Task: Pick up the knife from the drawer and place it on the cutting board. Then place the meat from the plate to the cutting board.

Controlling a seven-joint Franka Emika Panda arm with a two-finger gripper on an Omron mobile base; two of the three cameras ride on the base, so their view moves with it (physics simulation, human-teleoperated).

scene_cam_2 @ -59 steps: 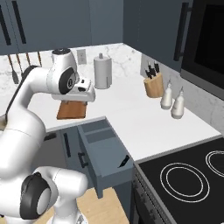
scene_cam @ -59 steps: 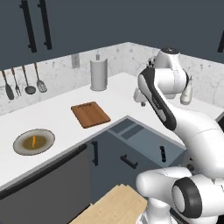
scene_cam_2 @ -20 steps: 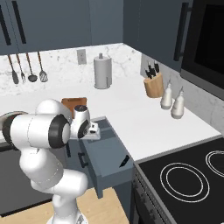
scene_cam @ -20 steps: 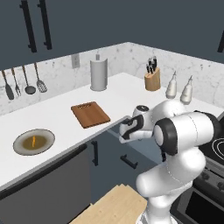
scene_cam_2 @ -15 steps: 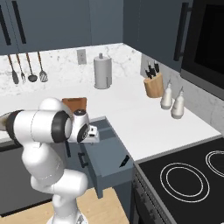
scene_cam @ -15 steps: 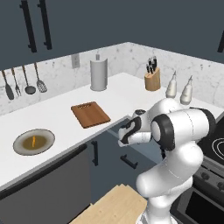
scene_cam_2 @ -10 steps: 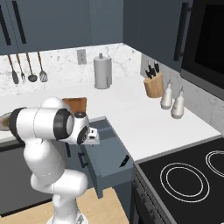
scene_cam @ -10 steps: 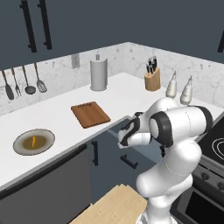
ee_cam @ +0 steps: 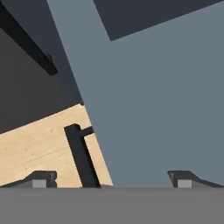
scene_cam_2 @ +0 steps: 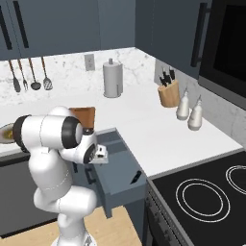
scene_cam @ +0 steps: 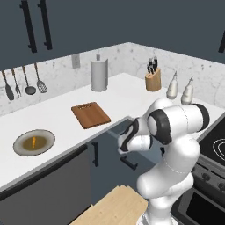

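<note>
From the left, the cutting board [scene_cam: 91,115] and the plate [scene_cam: 34,142] with its meat [scene_cam: 34,141] sit on the surface. From the right, the open drawer [scene_cam_2: 121,169] shows the knife. At the hand, both fingers [ee_cam: 40,178] stand wide apart, empty. The knife should be light and stiff; take it by the handle.

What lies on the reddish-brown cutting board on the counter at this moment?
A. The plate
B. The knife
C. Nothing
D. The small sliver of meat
C: in the left base view the cutting board has a bare top, while the meat sits on the plate further along the counter.
</note>
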